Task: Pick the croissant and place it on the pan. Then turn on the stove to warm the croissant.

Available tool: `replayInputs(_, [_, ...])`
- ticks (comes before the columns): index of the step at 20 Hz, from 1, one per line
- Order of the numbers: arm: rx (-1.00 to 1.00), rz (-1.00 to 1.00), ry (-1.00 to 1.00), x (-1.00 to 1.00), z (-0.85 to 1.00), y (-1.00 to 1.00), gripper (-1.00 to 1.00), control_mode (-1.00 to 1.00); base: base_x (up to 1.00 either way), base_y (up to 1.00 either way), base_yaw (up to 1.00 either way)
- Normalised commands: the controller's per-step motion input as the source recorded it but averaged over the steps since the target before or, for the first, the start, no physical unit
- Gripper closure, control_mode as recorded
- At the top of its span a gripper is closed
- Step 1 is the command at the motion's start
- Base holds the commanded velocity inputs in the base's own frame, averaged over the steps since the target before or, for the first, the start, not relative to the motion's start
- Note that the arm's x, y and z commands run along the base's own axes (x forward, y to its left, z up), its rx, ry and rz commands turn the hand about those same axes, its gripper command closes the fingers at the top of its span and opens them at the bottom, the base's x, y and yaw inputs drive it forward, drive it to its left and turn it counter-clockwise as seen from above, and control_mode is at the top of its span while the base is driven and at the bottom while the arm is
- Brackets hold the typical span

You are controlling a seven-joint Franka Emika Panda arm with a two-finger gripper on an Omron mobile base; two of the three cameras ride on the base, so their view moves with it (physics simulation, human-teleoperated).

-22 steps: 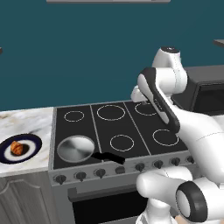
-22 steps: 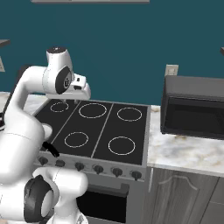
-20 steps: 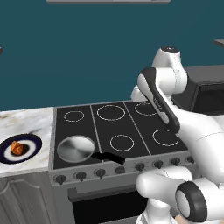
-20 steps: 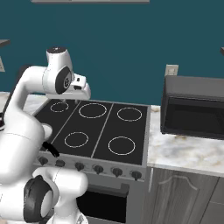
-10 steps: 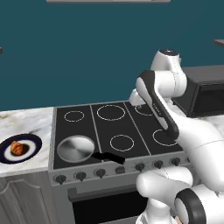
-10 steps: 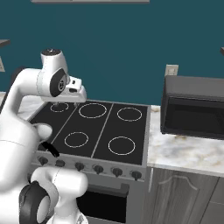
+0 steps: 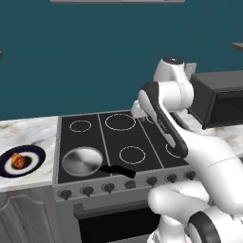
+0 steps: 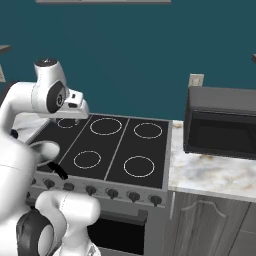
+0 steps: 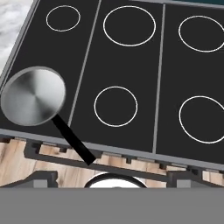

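The croissant [image 7: 18, 160] lies on a round dark blue plate [image 7: 33, 154] on the marble counter left of the stove [image 7: 121, 137]. On the stove's front left burner sits the silver pan [image 7: 82, 160], its black handle pointing right and forward; the hand view looks down on the pan [image 9: 33, 95] at left, with nothing in it. My gripper [image 8: 76, 116] hangs over the front middle part of the cooktop [image 8: 107, 145], well above the glass and far from the croissant. Its fingers are hidden by the hand, so the jaws' state is unclear. A row of dark knobs [image 7: 109, 187] lines the front panel.
A dark boxy microwave [image 8: 220, 122] stands on the counter right of the stove. My own white arm [image 7: 163, 123] crosses above the right burners. A wall outlet [image 8: 195, 80] is on the teal wall behind.
The arm has swung leftward over the cooktop, carrying the hand along with it. Pan, plate and croissant have stayed put.
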Motion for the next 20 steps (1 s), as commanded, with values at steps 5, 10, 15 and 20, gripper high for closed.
replayInputs(5, [0.02,0.00,0.00,0.00,0.00,0.28,-1.00,-1.00,0.00,0.00,0.00])
replayInputs(10, [0.03,0.00,0.00,-0.05,-0.07,0.29,-1.00,-1.00,0.00,0.00,0.00])
replayInputs(15, [0.03,0.00,0.00,-0.18,-0.16,0.30,-1.00,-1.00,0.00,0.00,0.00])
replayInputs(20, [0.01,0.00,0.00,-0.26,-0.20,0.36,-1.00,-1.00,0.00,0.00,0.00])
